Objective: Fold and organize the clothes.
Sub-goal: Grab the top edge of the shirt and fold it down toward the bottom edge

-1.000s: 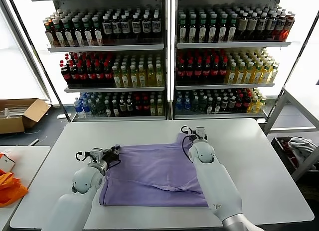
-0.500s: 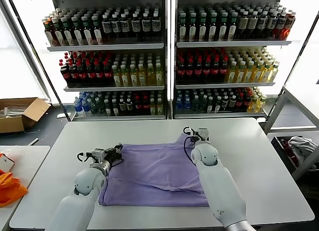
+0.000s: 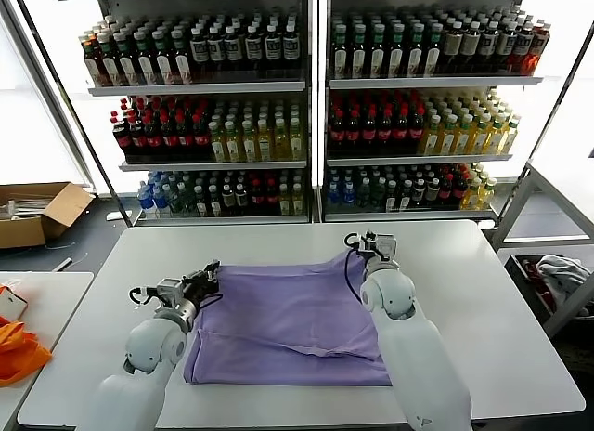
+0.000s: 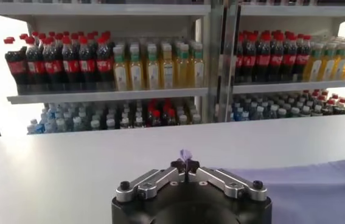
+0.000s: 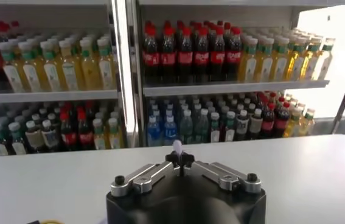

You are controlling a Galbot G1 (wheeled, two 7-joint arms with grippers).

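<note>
On the white table (image 3: 483,292), purple shirt (image 3: 288,324) with its far edge lifted and its near part lying flat, left gripper (image 3: 210,270) pinching its far left corner, right gripper (image 3: 357,242) pinching its far right corner.

Bare white table (image 3: 278,241) stretches along the upper edge of the frame's tabletop, behind the lavender T-shirt (image 3: 288,324), open passage there. More bare surface at right, past the right arm. The drink shelves (image 3: 306,106) wall off the top of the frame. At far left, a side table (image 3: 37,301) with an orange item (image 3: 19,347) crowds the edge.
</note>
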